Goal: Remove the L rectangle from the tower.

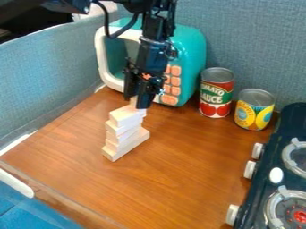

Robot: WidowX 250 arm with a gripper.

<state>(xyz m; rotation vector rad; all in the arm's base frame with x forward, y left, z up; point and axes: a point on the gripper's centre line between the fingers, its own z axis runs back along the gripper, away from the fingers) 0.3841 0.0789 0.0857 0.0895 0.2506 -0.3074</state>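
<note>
My gripper [138,95] is at the top block [133,102] of the wooden tower [122,134], gripped or not I can't tell, with the toy microwave [192,44], its inside partly hidden, at twelve o'clock from the tower, closed red [216,92] and yellow cans [255,109] toward two, and the stove [254,188] at four.

Bright, diffuse light; soft sheen on tabletop [197,179]; microwave [191,49] interior shaded.

Tower [122,135] stands left of stove [263,180], before microwave [192,50].
</note>
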